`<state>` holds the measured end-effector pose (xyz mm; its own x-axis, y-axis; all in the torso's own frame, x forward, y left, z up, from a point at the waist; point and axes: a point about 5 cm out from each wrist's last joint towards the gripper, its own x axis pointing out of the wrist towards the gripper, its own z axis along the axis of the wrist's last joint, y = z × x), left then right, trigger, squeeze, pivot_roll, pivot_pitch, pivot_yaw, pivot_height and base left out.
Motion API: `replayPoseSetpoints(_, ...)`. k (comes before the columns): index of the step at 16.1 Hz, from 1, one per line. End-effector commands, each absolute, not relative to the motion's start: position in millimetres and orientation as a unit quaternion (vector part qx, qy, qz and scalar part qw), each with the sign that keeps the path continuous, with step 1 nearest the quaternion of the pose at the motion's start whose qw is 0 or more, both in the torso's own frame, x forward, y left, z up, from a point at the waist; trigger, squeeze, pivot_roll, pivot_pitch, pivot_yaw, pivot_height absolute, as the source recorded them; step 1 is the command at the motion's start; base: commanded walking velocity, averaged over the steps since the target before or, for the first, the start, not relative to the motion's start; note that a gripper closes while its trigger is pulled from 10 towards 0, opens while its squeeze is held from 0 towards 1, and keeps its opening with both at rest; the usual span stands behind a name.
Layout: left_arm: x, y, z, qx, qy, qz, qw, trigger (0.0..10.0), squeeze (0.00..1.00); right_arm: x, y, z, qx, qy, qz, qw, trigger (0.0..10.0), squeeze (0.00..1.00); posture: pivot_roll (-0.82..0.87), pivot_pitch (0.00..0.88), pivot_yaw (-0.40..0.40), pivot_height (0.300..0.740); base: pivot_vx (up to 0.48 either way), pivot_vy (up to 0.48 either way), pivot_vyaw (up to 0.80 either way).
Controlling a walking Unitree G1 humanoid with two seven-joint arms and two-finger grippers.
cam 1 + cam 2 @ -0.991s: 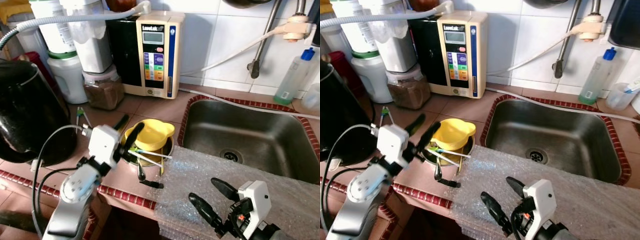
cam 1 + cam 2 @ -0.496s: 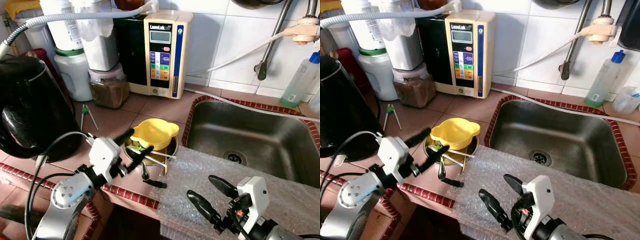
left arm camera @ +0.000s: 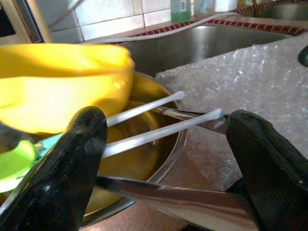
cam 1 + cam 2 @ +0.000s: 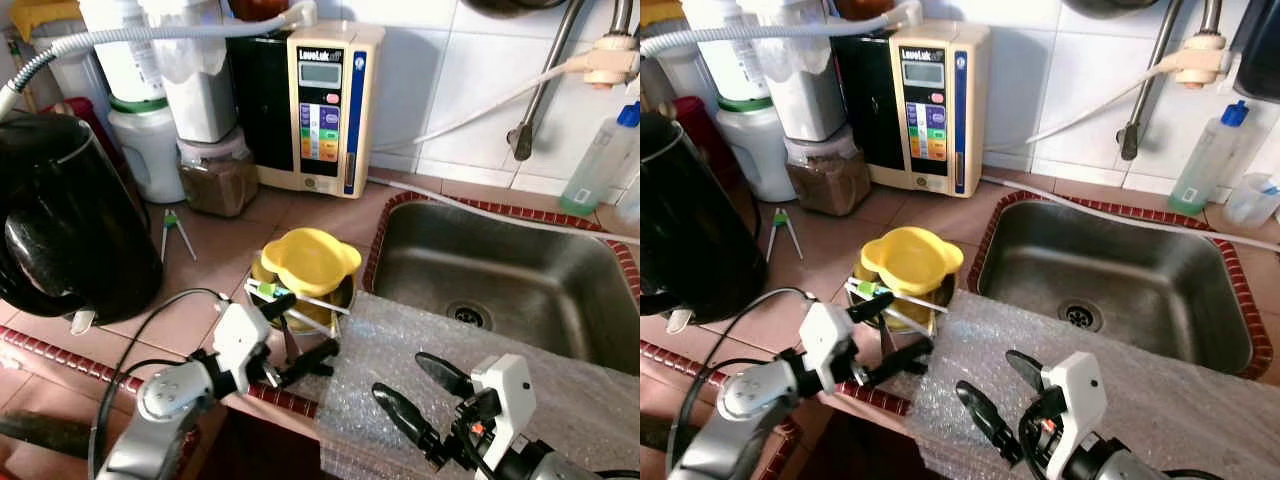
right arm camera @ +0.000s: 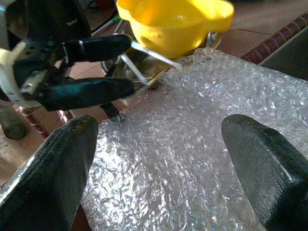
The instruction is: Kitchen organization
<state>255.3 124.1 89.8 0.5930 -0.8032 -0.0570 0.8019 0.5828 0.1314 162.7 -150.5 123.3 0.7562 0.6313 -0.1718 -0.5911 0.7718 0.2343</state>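
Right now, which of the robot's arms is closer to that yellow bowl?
The left. The left gripper is open right beside the yellow bowl, its jaws around the utensils under it. The right gripper hovers open over the bubble wrap, farther off.

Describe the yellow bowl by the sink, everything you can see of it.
The yellow bowl looks like glossy plastic, rounded, with two small ear-like bumps on its rim. It sits tilted on top of a steel bowl, on the tiled counter just left of the sink. White sticks and a green-handled utensil lie under it across the steel bowl. The left gripper is open right in front of it, not touching it. The bubble wrap lies beside it.
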Motion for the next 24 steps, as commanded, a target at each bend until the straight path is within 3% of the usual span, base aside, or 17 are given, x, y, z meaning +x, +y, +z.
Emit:
replayPoseSetpoints(1, 256, 121, 85, 0.083, 0.002, -0.455, 0.887, 10.0, 1.00, 161, -148, 125, 0.078, 0.117, 0.330, 0.934, 10.0, 0.00, 0.00, 0.000, 0.029, 0.740, 0.000, 0.000, 0.00)
replayPoseSetpoints(7, 264, 118, 94, 0.094, -0.031, -0.420, 0.902, 10.0, 1.00, 160, -148, 124, 0.083, 0.116, 0.319, 0.937, 10.0, 0.00, -0.01, 0.000, 0.041, 0.740, 0.000, 0.000, 0.00)
replayPoseSetpoints(9, 267, 123, 93, 0.115, -0.026, -0.409, 0.905, 10.0, 0.00, 162, -148, 124, 0.080, 0.114, 0.319, 0.937, 10.0, 0.00, -0.01, 0.000, 0.041, 0.740, 0.000, 0.000, 0.00)
replayPoseSetpoints(13, 270, 128, 91, 0.127, -0.013, -0.390, 0.912, 10.0, 0.00, 163, -148, 124, 0.080, 0.112, 0.319, 0.938, 10.0, 0.00, 0.00, 0.000, 0.043, 0.740, 0.000, 0.000, 0.00)
replayPoseSetpoints(14, 270, 128, 91, 0.122, -0.012, -0.392, 0.912, 4.0, 0.00, 163, -148, 124, 0.080, 0.112, 0.319, 0.938, 10.0, 0.00, 0.00, 0.000, 0.044, 0.740, 0.000, 0.000, 0.00)
replayPoseSetpoints(15, 269, 128, 89, 0.119, -0.004, -0.396, 0.910, 0.0, 0.00, 163, -148, 124, 0.080, 0.112, 0.318, 0.938, 10.0, 0.00, 0.00, 0.000, 0.045, 0.740, 0.000, 0.000, 0.00)
replayPoseSetpoints(24, 267, 139, 81, 0.104, 0.021, -0.381, 0.918, 0.0, 0.00, 163, -148, 124, 0.079, 0.112, 0.318, 0.938, 10.0, 0.00, -0.01, 0.000, 0.043, 0.740, 0.000, 0.000, 0.00)
